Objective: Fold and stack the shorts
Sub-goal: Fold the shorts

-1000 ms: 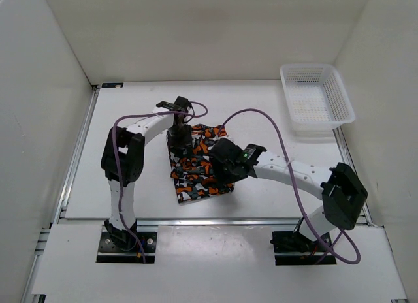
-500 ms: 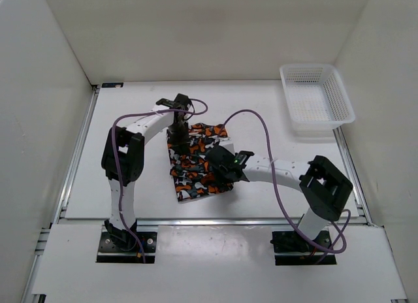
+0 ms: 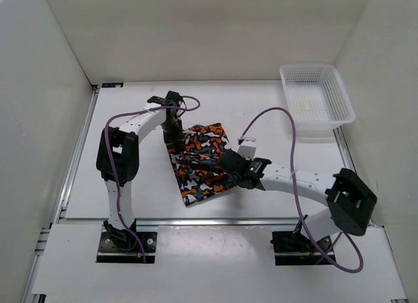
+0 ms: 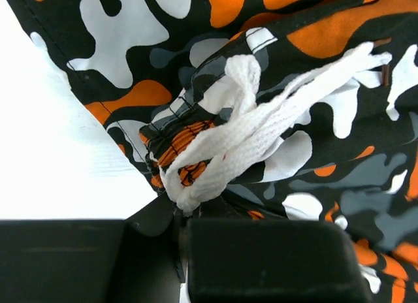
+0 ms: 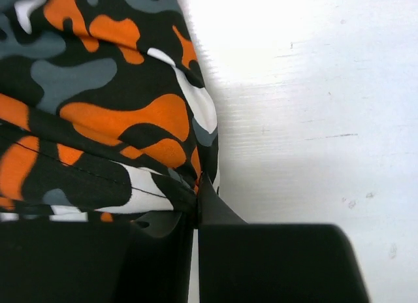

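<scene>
Step, judged: fold under way | shorts (image 3: 199, 160) lie on surface (image 3: 130, 179), centre | my left fingers (image 4: 261, 264) clamp the drawstring (image 4: 261, 120) end | my right fingers (image 5: 274, 264) pinch the opposite edge | next, likely: open both, let go.

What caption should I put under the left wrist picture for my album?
Close-up: the left gripper pinches the shorts right at the white drawstring.

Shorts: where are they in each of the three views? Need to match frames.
Top external: the shorts lie centre, between the left gripper and right gripper.
Left wrist: the shorts fill the upper right, white drawstring central.
Right wrist: the shorts fill the left half.
Shared landmark: the white table.
</scene>
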`<state>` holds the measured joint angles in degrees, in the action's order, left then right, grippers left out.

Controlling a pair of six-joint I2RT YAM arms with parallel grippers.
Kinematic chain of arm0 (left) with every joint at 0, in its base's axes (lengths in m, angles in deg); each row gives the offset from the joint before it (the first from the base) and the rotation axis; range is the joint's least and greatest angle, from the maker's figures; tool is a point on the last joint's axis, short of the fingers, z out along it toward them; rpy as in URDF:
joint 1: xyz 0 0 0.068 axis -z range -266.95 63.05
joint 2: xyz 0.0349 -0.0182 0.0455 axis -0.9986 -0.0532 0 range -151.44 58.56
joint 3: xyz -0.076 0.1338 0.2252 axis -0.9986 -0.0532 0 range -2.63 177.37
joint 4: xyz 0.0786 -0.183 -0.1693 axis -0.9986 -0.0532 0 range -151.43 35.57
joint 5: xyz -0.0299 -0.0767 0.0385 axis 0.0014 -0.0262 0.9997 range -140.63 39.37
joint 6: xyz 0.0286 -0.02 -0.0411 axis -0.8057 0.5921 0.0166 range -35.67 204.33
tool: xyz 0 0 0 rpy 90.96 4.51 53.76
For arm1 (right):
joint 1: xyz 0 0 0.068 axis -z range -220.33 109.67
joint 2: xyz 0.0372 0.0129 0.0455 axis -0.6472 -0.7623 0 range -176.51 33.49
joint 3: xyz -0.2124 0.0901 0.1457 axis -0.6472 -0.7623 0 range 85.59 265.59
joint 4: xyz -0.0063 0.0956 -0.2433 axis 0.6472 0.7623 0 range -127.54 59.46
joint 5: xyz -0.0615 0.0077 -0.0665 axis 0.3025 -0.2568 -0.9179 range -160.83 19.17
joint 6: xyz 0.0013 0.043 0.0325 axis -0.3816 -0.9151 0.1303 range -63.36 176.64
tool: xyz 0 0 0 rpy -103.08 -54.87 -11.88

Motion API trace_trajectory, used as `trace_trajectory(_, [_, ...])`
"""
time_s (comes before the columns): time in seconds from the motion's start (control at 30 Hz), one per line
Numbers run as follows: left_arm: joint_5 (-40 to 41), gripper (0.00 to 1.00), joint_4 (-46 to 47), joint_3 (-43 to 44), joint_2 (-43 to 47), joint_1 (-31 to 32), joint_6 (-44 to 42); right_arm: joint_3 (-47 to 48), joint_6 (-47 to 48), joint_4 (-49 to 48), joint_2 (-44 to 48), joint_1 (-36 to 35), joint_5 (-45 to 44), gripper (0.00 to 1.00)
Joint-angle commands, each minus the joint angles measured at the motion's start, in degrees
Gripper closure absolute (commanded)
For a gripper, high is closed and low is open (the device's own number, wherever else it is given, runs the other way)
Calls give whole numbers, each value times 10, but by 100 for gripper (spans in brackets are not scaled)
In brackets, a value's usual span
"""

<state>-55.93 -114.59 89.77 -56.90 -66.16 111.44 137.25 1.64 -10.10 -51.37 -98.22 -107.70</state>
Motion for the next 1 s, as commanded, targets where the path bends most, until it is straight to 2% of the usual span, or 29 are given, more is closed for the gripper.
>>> trace_trajectory(0.0, [17, 90, -1, -1, 34, -16, -22, -29, -65, 58, 53, 1, -66, 100])
trace_trajectory(0.1, [2, 90, 4, -6, 29, -16, -22, -53, -84, 65, 58, 1, -45, 98])
trace_trajectory(0.13, [2, 90, 4, -13, 29, -16, -22, -59, -84, 65, 58, 1, -45, 91])
trace_trajectory(0.2, [-4, 90, 9, -20, 29, -16, -22, -59, -84, 65, 45, 19, -24, 83])
trace_trajectory(0.3, [-17, 88, 9, -25, 29, -11, -27, -47, -84, 89, 33, 19, -19, 79])
trace_trajectory(0.33, [-17, 81, 9, -25, 29, -11, -27, -47, -71, 89, 33, 19, -19, 77])
trace_trajectory(0.4, [-17, 57, 2, -25, 47, -11, -27, -47, -52, 95, 59, 19, -10, 70])
trace_trajectory(0.5, [-23, 12, -3, -30, 83, -11, -27, -42, -5, 113, 101, 12, 15, 56])
trace_trajectory(0.57, [-23, 6, -16, -30, 102, -11, -27, -28, 29, 119, 136, 6, 33, 50])
trace_trajectory(0.67, [-16, 6, -24, -36, 138, -11, -27, -2, 73, 119, 158, 6, 74, 50])
trace_trajectory(0.73, [-16, 12, -15, -44, 150, -11, -12, 20, 89, 113, 153, 6, 86, 59])
trace_trajectory(0.77, [-30, 25, -8, -44, 150, -11, -12, 47, 112, 107, 143, 6, 93, 63])
trace_trajectory(0.83, [-39, 46, 5, -51, 140, -11, -5, 80, 131, 90, 97, 11, 107, 80])
trace_trajectory(0.87, [-48, 57, 12, -51, 132, -6, -5, 115, 143, 82, 76, 11, 117, 84])
trace_trajectory(0.9, [-48, 77, 17, -51, 112, -6, -5, 131, 160, 76, 35, 11, 138, 88])
trace_trajectory(0.97, [-48, 88, 31, -51, 89, -6, -5, 148, 169, 64, -4, 24, 166, 95])
